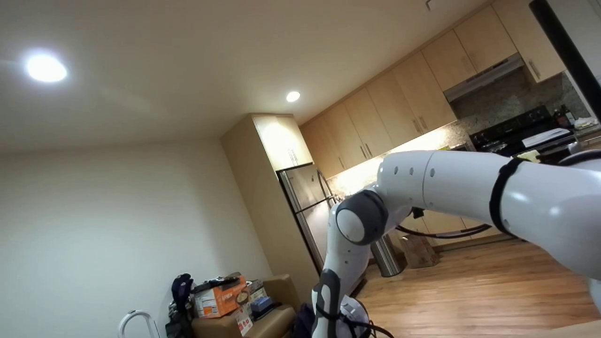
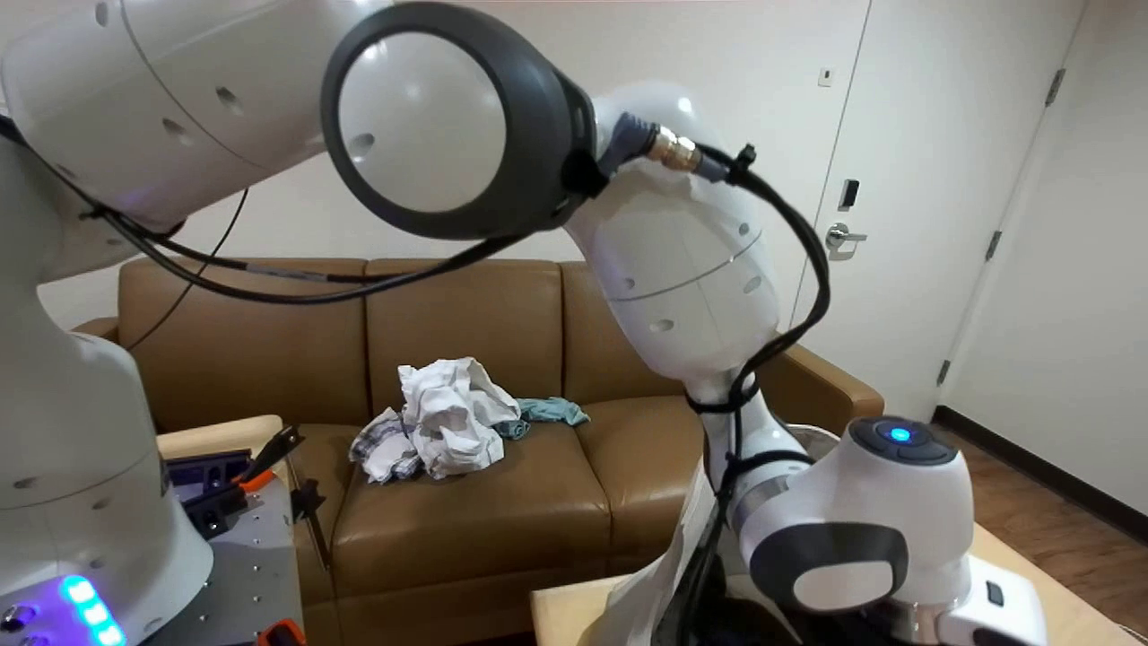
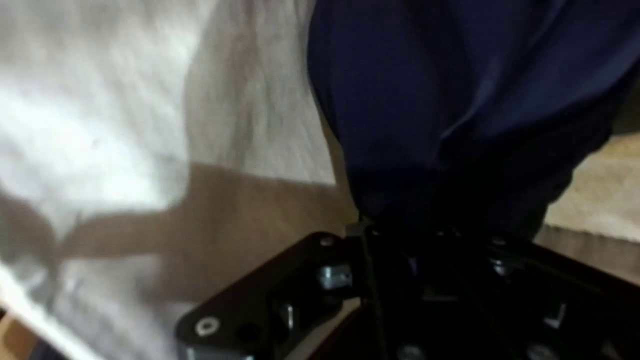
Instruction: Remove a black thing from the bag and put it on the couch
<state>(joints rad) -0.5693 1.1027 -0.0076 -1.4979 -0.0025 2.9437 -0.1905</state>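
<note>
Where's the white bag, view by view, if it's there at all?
In an exterior view: the white bag is at the bottom edge, right of centre.
In the wrist view: pale fabric, probably the bag, fills most of the left.
In an exterior view with a refrigerator: no bag that I can see.
Shared landmark: the white arm, in both exterior views; the wrist view shows only its gripper.

In an exterior view: two ceiling lights (image 1: 46, 68), one fridge (image 1: 306, 188), one trash can (image 1: 386, 257) and one stove (image 1: 509, 126). In an exterior view: one brown couch (image 2: 466, 516), three back cushions (image 2: 475, 316), at least three cloths (image 2: 451, 417) (one white, one checked, at least one teal), one door (image 2: 951, 117), one door handle (image 2: 839, 237) and three hinges (image 2: 1056, 87). In both exterior views: one robot arm (image 2: 677, 269). In the wrist view: one pincer (image 3: 407, 237), one dark blue cloth (image 3: 400, 100) and one bag (image 3: 265, 125).
</note>
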